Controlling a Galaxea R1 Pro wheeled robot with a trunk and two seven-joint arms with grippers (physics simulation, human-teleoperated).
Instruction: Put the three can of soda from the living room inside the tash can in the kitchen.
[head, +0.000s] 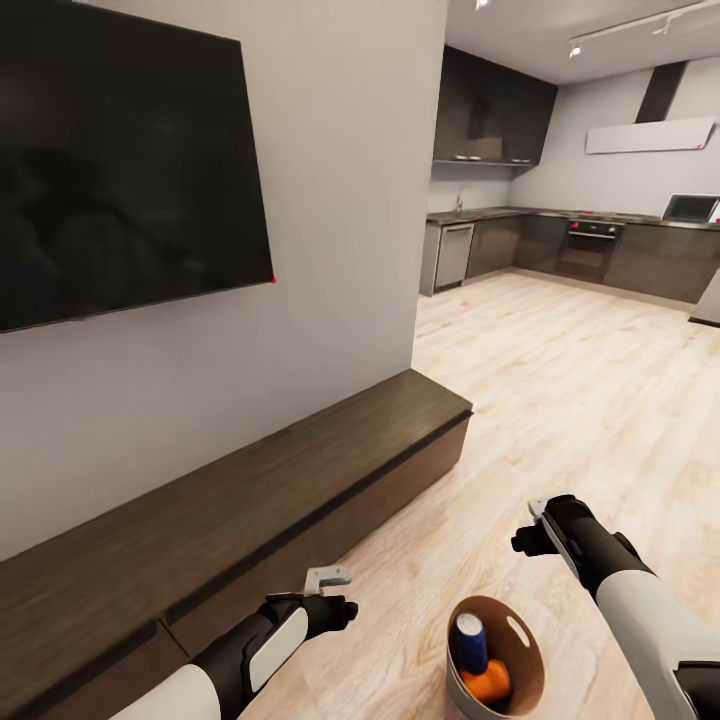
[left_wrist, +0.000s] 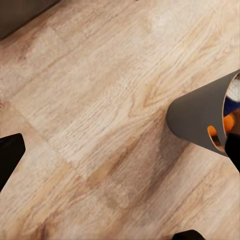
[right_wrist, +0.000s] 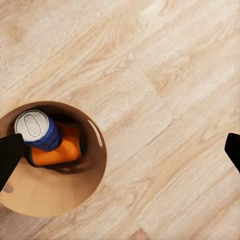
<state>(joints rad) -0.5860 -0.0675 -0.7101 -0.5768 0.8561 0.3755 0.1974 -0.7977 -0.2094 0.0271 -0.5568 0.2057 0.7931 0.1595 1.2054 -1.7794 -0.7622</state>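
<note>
The tash can (head: 528, 662), grey outside and tan inside, stands on the light wood floor between my two arms. Inside it a dark blue can of soda (head: 470, 641) stands over an orange one (head: 491, 684) lying at the bottom; a third can is not visible. My left gripper (head: 335, 592) hovers open to the left of the bin, my right gripper (head: 530, 527) open above and beyond it. In the right wrist view I look straight down into the bin (right_wrist: 50, 197) at the blue can (right_wrist: 37, 130) and orange can (right_wrist: 62, 151). The left wrist view catches the bin's grey side (left_wrist: 197, 120).
A long low dark-wood cabinet (head: 250, 490) runs along the wall at my left under a large black TV (head: 120, 170). Beyond the wall's corner, wood floor (head: 560, 380) stretches to the kitchen's dark cabinets (head: 650, 260), oven (head: 592, 240) and microwave (head: 690, 208).
</note>
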